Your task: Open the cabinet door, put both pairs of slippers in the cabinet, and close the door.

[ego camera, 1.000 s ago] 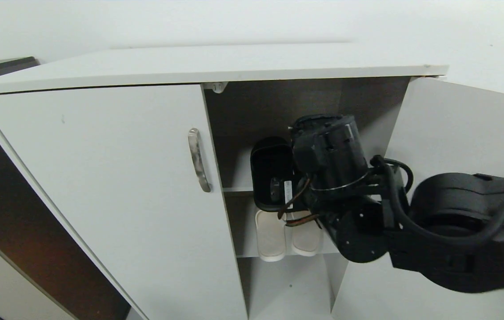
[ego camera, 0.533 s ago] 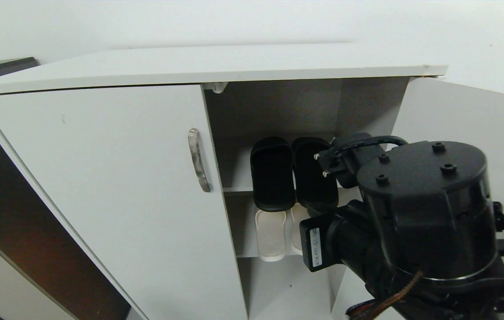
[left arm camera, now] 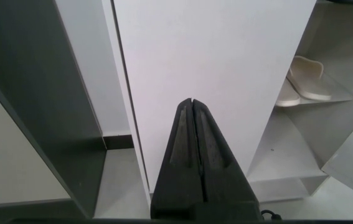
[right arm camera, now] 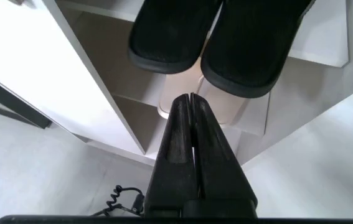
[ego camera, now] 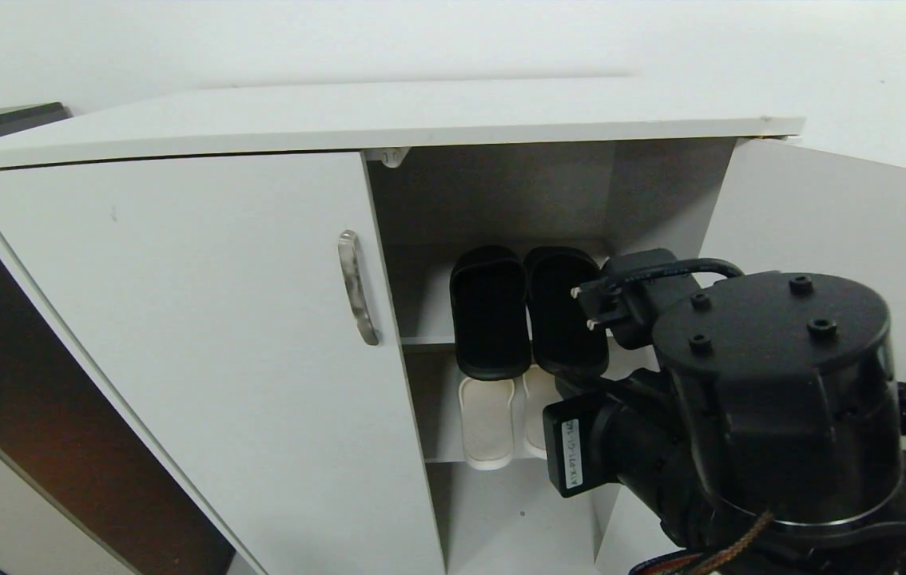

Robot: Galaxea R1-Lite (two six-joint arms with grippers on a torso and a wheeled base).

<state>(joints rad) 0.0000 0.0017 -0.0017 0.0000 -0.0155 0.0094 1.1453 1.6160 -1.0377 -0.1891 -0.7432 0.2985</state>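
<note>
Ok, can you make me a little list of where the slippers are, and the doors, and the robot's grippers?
black slippers: on the upper shelf, heels poking over its edge
white slippers: on the shelf below, side by side
right door: open
left door: shut
right gripper: shut, empty, in front of the black slippers
left gripper: shut, empty, pointing toward the left door
left to do: close the right door

Two black slippers (ego camera: 490, 319), two white slippers (ego camera: 486, 419), one cabinet (ego camera: 341, 120).
</note>
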